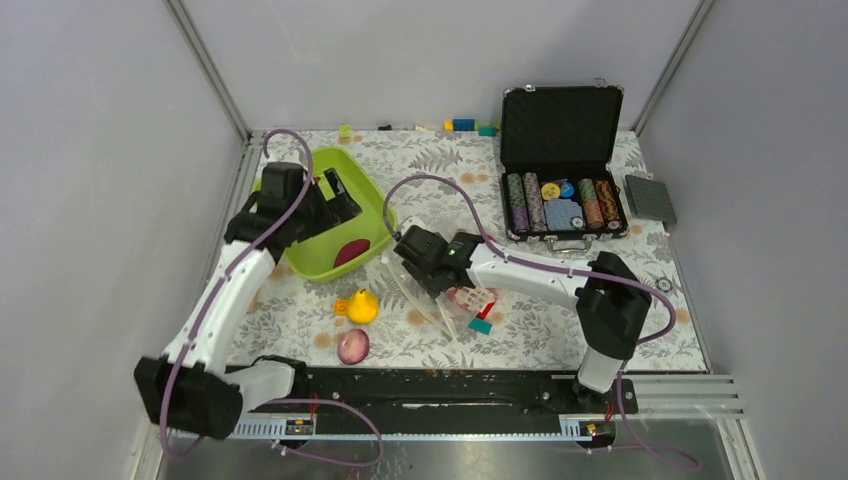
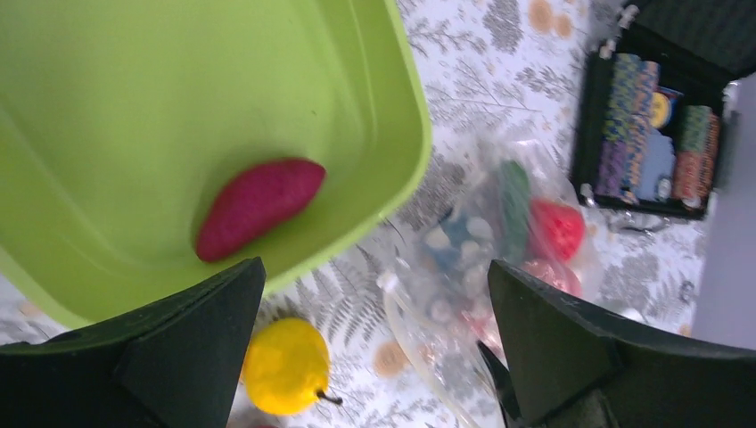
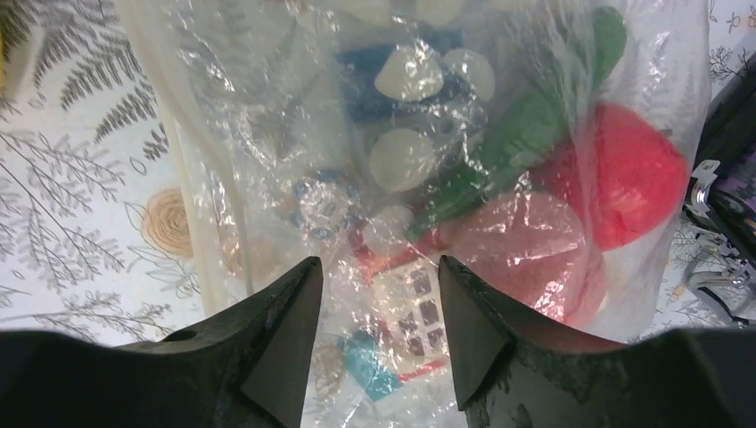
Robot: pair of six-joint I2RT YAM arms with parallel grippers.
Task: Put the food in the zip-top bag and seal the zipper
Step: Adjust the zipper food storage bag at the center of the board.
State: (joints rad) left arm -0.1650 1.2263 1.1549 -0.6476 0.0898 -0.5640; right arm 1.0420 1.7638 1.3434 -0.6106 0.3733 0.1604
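The zip-top bag (image 1: 425, 298) lies on the table in front of the green tub, its pale zipper (image 3: 189, 178) along one edge. Inside it I see a red piece (image 3: 635, 174), a green-stemmed chili (image 3: 535, 125) and a pink peach (image 3: 526, 250). My right gripper (image 1: 428, 280) hangs just over the bag (image 3: 294, 134), jaws apart, gripping nothing I can see. A yellow pear (image 1: 362, 306) and a purple onion (image 1: 352, 346) lie loose on the table. A dark red piece (image 2: 258, 205) rests in the tub. My left gripper (image 2: 374, 267) is wide open over the tub's near rim.
The lime-green tub (image 1: 365, 195) stands at the back left. An open black case of poker chips (image 1: 560, 205) sits at the back right, beside a grey plate (image 1: 650, 198). Small blocks (image 1: 480, 325) lie by the bag, with more along the back edge (image 1: 462, 125).
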